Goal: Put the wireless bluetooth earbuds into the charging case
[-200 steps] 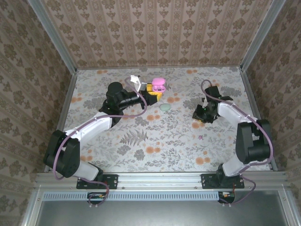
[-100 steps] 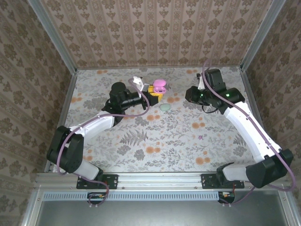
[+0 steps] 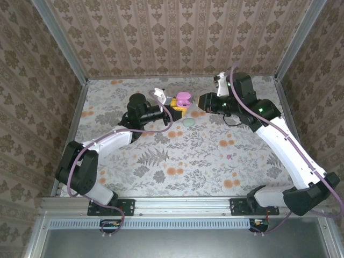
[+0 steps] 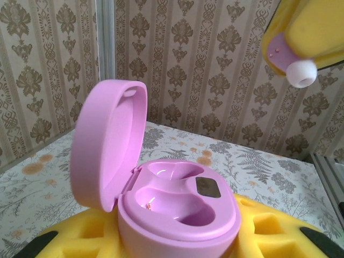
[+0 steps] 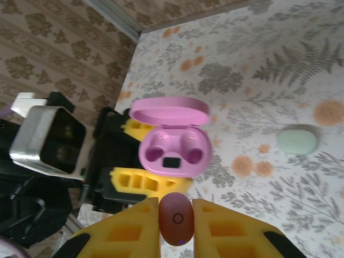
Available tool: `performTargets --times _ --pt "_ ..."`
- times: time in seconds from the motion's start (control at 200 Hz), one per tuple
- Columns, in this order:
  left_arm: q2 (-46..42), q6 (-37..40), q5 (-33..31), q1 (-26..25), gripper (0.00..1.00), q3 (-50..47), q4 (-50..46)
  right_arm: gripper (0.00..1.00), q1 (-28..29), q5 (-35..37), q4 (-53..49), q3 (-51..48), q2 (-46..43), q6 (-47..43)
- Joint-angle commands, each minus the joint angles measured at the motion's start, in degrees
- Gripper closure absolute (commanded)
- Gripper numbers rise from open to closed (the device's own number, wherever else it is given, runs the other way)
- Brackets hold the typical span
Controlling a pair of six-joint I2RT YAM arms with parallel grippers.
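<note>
Left wrist: charging case (image 4: 177, 215) base cropped by bottom edge; earbud (image 4: 299, 72) partly hidden behind a yellow pad (image 4: 317, 27), itself cropped top right. Right wrist: right claw (image 5: 176, 217) pads cropped below. Top: pink speck (image 3: 229, 156) on table (image 3: 177, 161) too small to identify.

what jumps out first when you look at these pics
The open pink charging case catches the eye first, clamped in the left gripper's yellow pads at the far middle of the table; its wells look empty. Right next to it, the right gripper pinches a pink earbud. A pale green oval lies on the table near the case.
</note>
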Motion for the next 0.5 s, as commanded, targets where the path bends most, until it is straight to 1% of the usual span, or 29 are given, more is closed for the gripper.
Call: performTargets --times 0.0,0.22,0.495 --pt "0.3 2.0 1.4 -0.6 0.7 1.9 0.2 0.8 1.5 -2.4 2.3 2.7 3.0 -0.2" --pt "0.1 2.3 1.0 -0.9 0.7 1.7 0.1 0.8 3.6 -1.0 0.7 6.0 7.7 -1.3" --pt "-0.3 2.4 0.8 -1.0 0.7 1.4 0.0 0.8 4.8 1.6 -0.5 6.8 9.7 -2.1"
